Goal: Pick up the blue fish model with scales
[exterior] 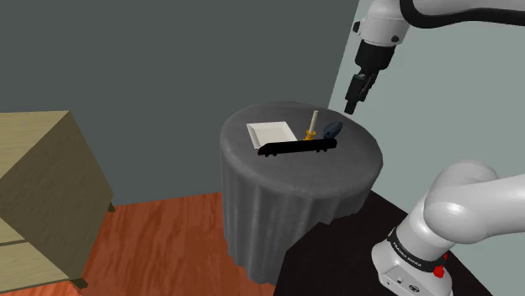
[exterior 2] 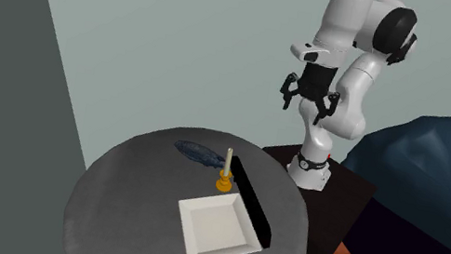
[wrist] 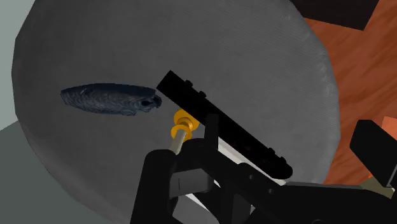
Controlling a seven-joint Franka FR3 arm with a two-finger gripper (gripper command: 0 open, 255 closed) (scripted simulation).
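My pincer (exterior 2: 306, 107) hangs in the air with its jaws wide, nothing between them, well above the round grey-draped table (exterior 2: 127, 199). In the second exterior view the blue fish model (exterior 2: 198, 154) lies flat near the tabletop's 12 o'clock edge, and I am up at about 1 o'clock from it. An orange candle holder (exterior 2: 225, 176) with a pale candle stands upright at 4 o'clock of the fish, just beside a long black bar (exterior 2: 254, 197). A white square plate (exterior 2: 216, 228) sits at 6 o'clock of the holder, its side against the bar. In the shoulder view the fish (exterior: 333, 129) is at 3 o'clock of the candle holder (exterior: 311, 126), with my pincer (exterior: 350, 108) at 1 o'clock above it. From the wrist camera the fish (wrist: 111, 100) is dark blue-grey and mottled, probably scales. One end is close to the bar's (wrist: 222, 124) end; I cannot tell if they touch.
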